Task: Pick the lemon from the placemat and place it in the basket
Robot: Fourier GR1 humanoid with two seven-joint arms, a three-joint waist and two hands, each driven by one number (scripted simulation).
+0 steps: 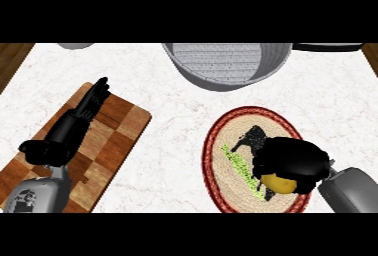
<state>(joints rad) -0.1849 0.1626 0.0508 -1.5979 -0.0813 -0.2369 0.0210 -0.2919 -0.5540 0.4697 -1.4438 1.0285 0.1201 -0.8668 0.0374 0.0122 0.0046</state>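
A yellow lemon (pixel 277 183) sits on the round woven placemat (pixel 229 131) at the lower right, mostly covered by my right hand (pixel 292 159), whose fingers curl round it from above. Only the lemon's lower left side shows. The grey basket (pixel 225 62) stands at the top middle, beyond the placemat. My left hand (pixel 80 120) rests open over the checkered wooden cutting board (pixel 118 125) at the left, fingers pointing away from me.
The white marble counter (pixel 177 165) runs between board and placemat. A green strip (pixel 240 165) of grass is part of the picture on the placemat beside the lemon. A pale round object (pixel 76 45) shows at the top left edge and a dark object (pixel 325 47) at the top right.
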